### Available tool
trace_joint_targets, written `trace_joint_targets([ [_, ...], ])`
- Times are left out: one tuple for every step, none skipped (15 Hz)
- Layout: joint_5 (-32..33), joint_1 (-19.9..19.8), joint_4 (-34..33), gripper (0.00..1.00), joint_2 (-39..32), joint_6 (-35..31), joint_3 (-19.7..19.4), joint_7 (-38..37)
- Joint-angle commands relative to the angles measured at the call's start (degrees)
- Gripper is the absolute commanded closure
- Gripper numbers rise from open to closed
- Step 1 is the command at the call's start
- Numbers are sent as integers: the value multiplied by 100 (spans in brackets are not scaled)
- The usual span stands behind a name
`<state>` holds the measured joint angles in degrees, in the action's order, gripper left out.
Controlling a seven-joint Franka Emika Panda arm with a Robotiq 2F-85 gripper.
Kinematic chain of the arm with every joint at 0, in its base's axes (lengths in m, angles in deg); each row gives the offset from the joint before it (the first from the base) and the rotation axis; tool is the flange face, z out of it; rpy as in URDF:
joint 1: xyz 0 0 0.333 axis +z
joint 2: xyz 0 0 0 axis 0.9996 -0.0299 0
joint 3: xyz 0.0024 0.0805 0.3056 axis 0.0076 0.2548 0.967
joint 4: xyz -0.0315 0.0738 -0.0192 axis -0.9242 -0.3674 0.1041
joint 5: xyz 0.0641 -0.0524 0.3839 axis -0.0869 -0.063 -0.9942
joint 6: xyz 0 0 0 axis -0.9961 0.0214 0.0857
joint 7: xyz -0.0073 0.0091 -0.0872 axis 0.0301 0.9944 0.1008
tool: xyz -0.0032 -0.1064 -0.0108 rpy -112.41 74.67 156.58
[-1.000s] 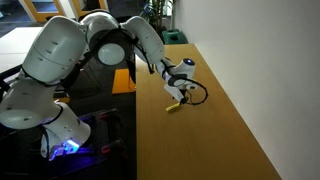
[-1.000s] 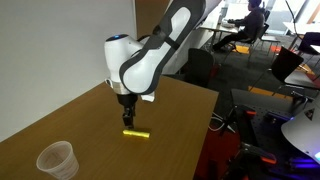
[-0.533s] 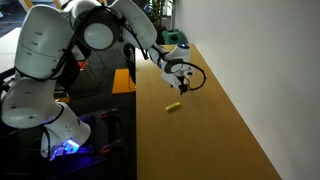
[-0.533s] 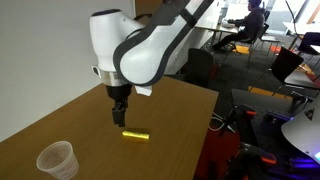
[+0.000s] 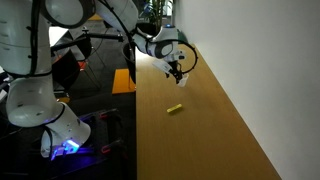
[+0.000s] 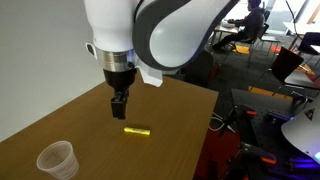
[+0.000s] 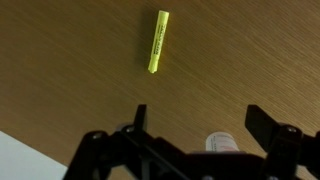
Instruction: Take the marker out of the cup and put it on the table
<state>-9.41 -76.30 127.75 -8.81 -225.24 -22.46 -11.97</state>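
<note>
Lying flat on the bench (image 6: 70, 112), the marker (image 6: 136, 131) is outside the cup (image 6: 57, 159), which stands upright, empty as far as can be seen, and well apart from it. The fingers (image 7: 262, 122) are spread wide with nothing between them. They hang clear above the marker, with no contact. A second ago they sat low, right at the marker; since then they have risen and drawn away, while the marker has kept its place and the cup has not moved. Judgement: the marker is not yet placed in the cup, and the open gripper is rising away empty.
</note>
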Motion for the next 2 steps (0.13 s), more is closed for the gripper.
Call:
trace_joint_targets([
  [24, -44, 32, 0, 40, 17, 48, -13],
  [26, -45, 50, 0, 48, 17, 43, -14],
])
